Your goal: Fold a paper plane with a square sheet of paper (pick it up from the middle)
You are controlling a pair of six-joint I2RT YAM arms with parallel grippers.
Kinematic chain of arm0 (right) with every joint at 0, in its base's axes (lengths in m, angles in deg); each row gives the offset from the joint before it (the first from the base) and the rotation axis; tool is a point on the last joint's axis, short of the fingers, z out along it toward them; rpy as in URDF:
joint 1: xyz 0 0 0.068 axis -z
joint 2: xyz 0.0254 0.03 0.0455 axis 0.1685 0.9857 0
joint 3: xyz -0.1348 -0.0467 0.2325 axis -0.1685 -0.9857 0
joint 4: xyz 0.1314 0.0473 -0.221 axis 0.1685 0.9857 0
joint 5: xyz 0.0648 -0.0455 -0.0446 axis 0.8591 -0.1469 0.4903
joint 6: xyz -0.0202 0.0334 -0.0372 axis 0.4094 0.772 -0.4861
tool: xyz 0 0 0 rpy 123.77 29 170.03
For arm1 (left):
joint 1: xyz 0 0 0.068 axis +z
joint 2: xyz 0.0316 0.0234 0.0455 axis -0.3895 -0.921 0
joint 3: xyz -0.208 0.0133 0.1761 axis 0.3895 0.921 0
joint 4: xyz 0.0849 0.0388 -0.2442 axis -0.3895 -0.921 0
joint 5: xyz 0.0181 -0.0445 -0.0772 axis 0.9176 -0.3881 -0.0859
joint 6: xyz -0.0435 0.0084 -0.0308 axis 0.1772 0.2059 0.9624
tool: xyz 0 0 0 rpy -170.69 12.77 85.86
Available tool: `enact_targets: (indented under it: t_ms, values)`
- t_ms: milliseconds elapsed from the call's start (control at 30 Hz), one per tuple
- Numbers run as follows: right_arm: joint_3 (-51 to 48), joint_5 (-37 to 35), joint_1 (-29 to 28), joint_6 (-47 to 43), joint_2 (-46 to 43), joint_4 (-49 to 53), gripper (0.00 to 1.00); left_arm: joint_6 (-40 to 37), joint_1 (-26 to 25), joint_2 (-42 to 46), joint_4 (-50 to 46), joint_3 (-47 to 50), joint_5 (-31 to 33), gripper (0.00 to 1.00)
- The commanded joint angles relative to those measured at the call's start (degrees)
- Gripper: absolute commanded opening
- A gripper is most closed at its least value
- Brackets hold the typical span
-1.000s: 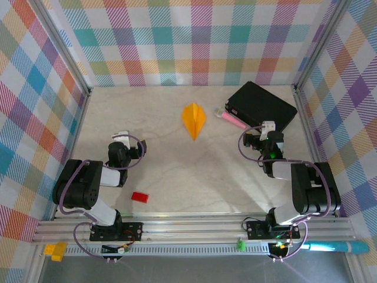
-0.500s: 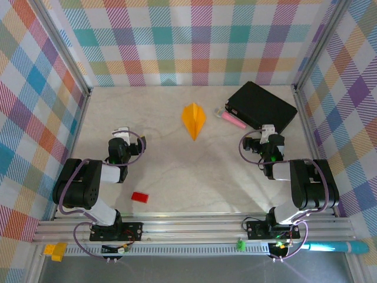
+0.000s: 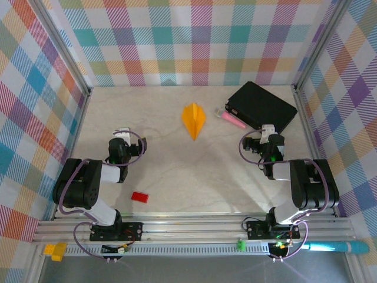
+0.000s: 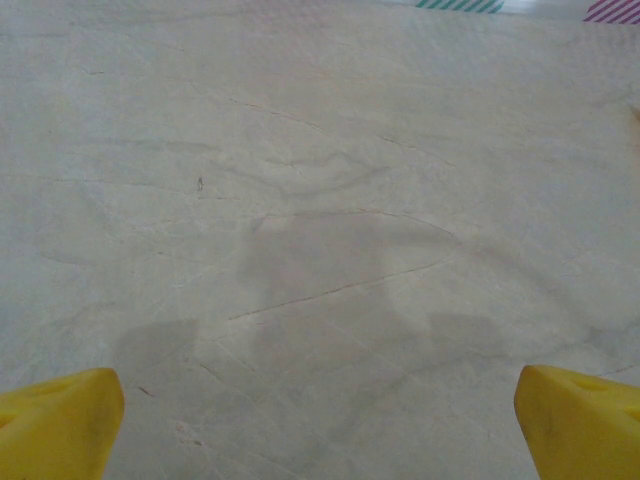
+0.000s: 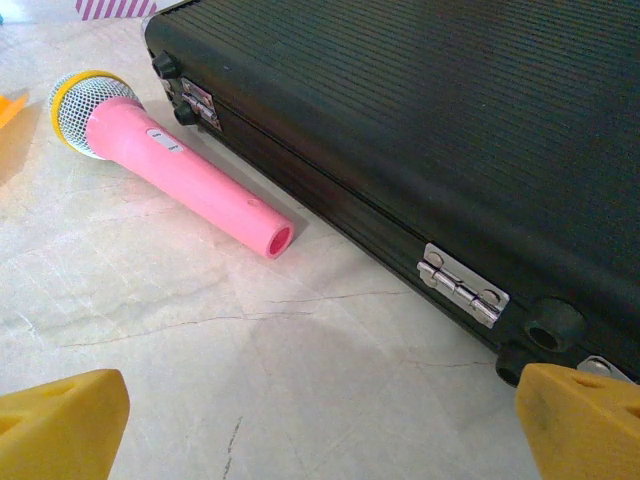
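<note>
**Paper plane lies folded on the counter, both jaws wide apart**

The orange-yellow paper plane (image 3: 194,120) lies flat on the pale marbled counter (image 3: 194,171), in the far middle between the two arms. It is a narrow dart with a centre crease, its sharp tip pointing toward the near edge. Nothing touches it.

To its right, apart from it, a pink microphone (image 3: 232,120) with a yellow-ringed mesh head lies just beside the near-left side of a black ribbed case (image 3: 262,106). In the right wrist view the microphone (image 5: 170,160) runs along the case (image 5: 450,130), whose silver hinge faces the camera.

The left arm (image 3: 88,188) is folded back, its jaws apart and empty; its yellow fingertips (image 4: 60,425) sit at the bottom corners of the left wrist view over bare counter. The right arm (image 3: 300,188) is folded likewise, jaws apart and empty, yellow fingertips (image 5: 60,425) wide of each other, facing the microphone and case.

A small red block (image 3: 139,197) rests near the left arm's base.
</note>
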Motion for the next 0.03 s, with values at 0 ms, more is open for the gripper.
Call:
enact_targets:
  t_ms: [0]
  values:
    - [-0.60, 2.36, 0.38, -0.63, -0.19, -4.12, 0.99, -1.01, 0.25, -0.39, 0.14, -1.14, -0.83, 1.00]
